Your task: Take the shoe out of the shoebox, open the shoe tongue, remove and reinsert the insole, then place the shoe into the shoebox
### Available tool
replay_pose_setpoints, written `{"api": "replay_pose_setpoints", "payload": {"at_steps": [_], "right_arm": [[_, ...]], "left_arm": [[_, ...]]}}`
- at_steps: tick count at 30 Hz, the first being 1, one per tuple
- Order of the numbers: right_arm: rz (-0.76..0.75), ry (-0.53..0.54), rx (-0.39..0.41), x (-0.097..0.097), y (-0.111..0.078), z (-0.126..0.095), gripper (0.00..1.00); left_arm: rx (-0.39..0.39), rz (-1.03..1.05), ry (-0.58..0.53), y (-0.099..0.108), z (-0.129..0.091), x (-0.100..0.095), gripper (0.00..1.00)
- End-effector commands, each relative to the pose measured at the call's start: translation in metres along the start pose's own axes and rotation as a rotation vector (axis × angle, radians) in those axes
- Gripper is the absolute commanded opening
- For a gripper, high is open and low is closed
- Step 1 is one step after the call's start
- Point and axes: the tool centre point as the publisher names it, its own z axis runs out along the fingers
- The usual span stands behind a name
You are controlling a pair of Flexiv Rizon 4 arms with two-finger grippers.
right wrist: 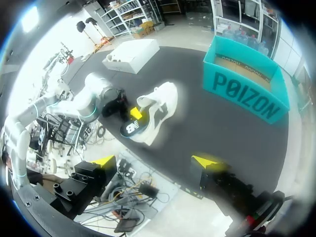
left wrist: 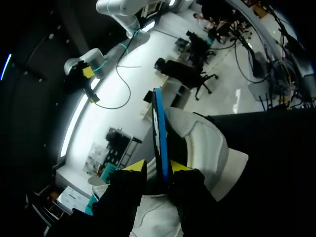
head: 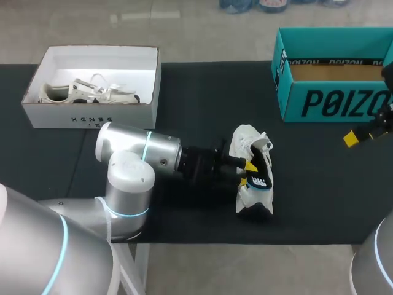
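"White and soft on top, that shoe [head: 249,138] looks light. It sits on the black table [head: 184,92], out of its box, well apart from both boxes."

"Where should the robot hold it?"

"Likely by the heel or the firm sole edge, since the top would squash. The left claw [head: 247,173] is pinched shut on the insole [head: 261,178], one finger on each flat face, right by the shoe."

"Is the insole hard?"

"It looks thin and bendy, so it may flop. A grip near its end seems best. Whether its far end is inside the shoe cannot be seen."

"And the right claw [right wrist: 155,161]?"

"Its fingers stand wide apart with nothing in them, near the teal box [head: 331,101]."

"How many things are there?"

"Two shoes: one on the table, the other shoe [head: 86,92] in the white box [head: 92,114]. Two boxes, one insole, two claws."
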Motion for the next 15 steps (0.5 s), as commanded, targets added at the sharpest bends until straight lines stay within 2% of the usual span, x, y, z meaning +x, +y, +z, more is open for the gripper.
{"api": "replay_pose_setpoints", "payload": {"at_steps": [1,2,5,7,9,15], "right_arm": [[0.001,-0.001,0.002,0.000,0.000,0.001,1.00],[0.001,-0.001,0.002,0.000,0.000,0.001,1.00],[0.001,-0.001,0.002,0.000,0.000,0.001,1.00],[0.001,-0.001,0.002,0.000,0.000,0.001,1.00],[0.001,-0.001,0.002,0.000,0.000,0.001,1.00],[0.001,-0.001,0.002,0.000,0.000,0.001,1.00]], "left_arm": [[-0.017,0.005,-0.013,-0.019,-0.007,0.000,0.31],[-0.018,0.007,-0.017,-0.023,-0.009,-0.001,0.30],[-0.021,0.010,-0.028,-0.032,-0.013,-0.002,0.14],[-0.024,0.010,-0.031,-0.037,-0.015,-0.001,0.09],[-0.024,0.009,-0.033,-0.042,-0.015,-0.001,0.01],[-0.001,0.003,-0.022,-0.052,-0.010,0.004,0.00]]}}
